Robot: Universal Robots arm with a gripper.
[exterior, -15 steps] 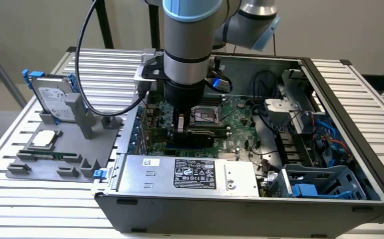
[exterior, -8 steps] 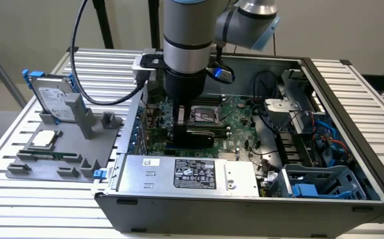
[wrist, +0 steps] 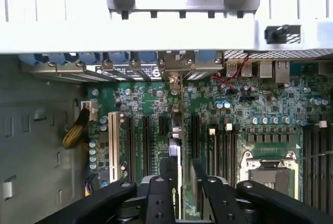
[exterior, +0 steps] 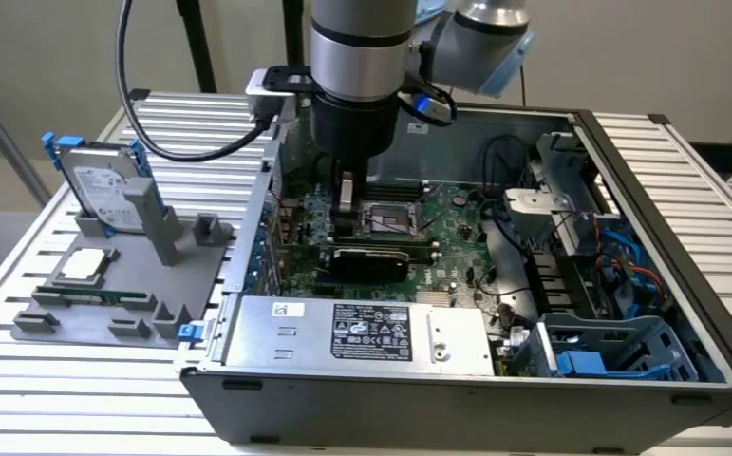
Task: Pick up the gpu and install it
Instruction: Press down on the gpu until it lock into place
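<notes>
My gripper (exterior: 347, 201) reaches down into the open computer case (exterior: 467, 399), low over the green motherboard (exterior: 448, 214). In the wrist view the gpu (wrist: 177, 143) shows edge-on as a thin card standing between my two black fingers (wrist: 160, 198). Its silver bracket end (wrist: 177, 73) sits against the case's rear slot openings. The card lines up with the long expansion slots (wrist: 145, 146). My gripper (wrist: 182, 167) looks shut on the gpu. Whether the card's lower edge is seated in a slot is hidden.
A silver hard drive with blue rails (exterior: 106, 190) stands in a grey fixture (exterior: 112, 304) at the exterior view's left, beside a processor chip (exterior: 84, 266). Inside the case are the power supply (exterior: 353, 332), the processor socket (exterior: 388, 220), cables (exterior: 517, 228) and a blue drive cage (exterior: 607, 351).
</notes>
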